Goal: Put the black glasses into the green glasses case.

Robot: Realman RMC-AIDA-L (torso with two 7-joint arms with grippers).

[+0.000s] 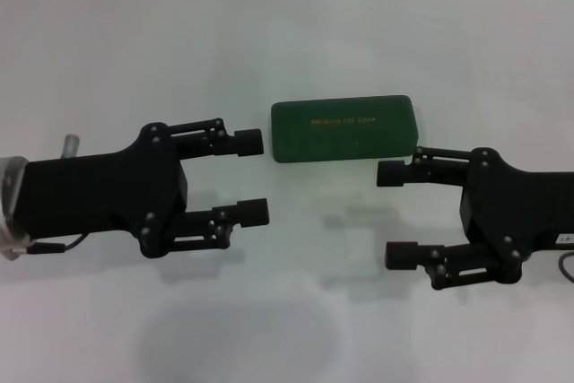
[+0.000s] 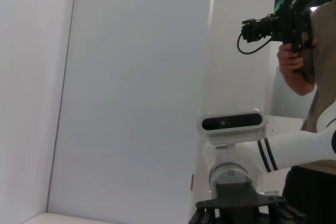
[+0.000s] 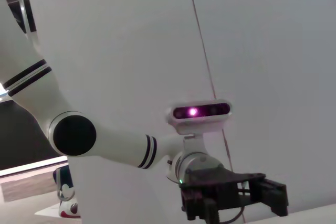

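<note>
The green glasses case lies shut on the white table at the middle back, gold lettering on its lid. The black glasses are not in view. My left gripper is open and empty, hovering just left of and a little nearer than the case. My right gripper is open and empty, just right of and nearer than the case. The two grippers point at each other. The left wrist view shows the right arm's wrist; the right wrist view shows the left arm's wrist and gripper.
The white table runs to a wall at the back. A person holding a camera stands off to the side in the left wrist view.
</note>
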